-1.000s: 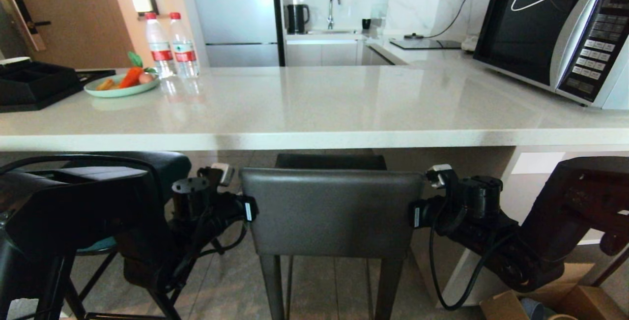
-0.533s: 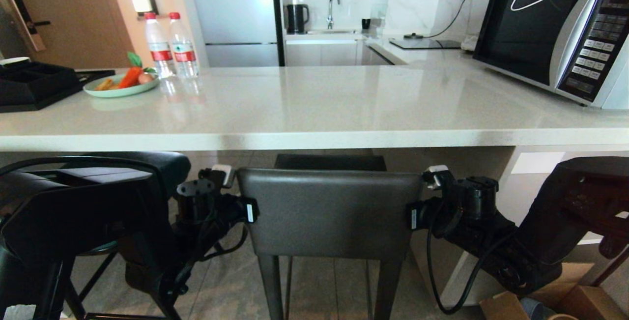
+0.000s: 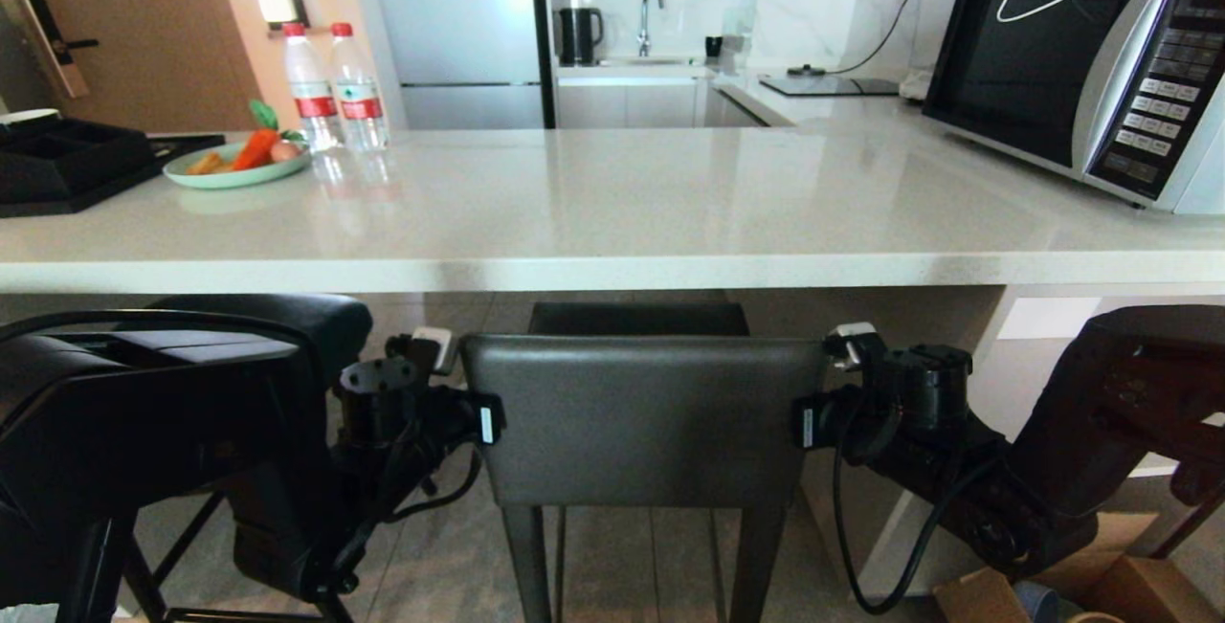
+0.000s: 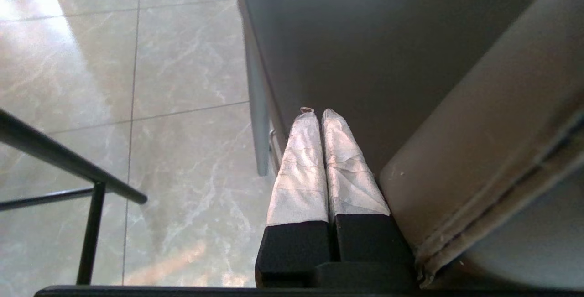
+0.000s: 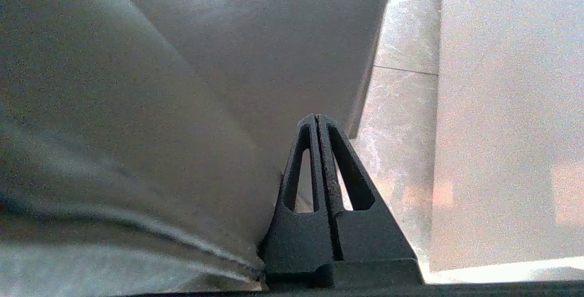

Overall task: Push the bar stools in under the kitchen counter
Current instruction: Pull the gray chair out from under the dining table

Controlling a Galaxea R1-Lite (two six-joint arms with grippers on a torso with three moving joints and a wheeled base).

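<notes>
The dark-grey bar stool stands in front of me, its seat reaching under the white kitchen counter. My left gripper is shut, and its taped fingers lie along the left side of the stool's backrest. On the other side my right gripper is also shut and empty, pressed along the backrest's right side. In the head view both sets of fingers are hidden behind the backrest. The other bar stool, with a dark curved back and thin black legs, stands at the left behind my left arm.
On the counter are a microwave, a plate of vegetables, two water bottles and a black tray. A cardboard box lies on the floor at the right. A pale panel stands close beside my right gripper.
Both wrists have drawn slightly closer to the grey stool's sides. The counter has not shifted in the view, so the camera has not moved; the stool keeps its place between the arms.
</notes>
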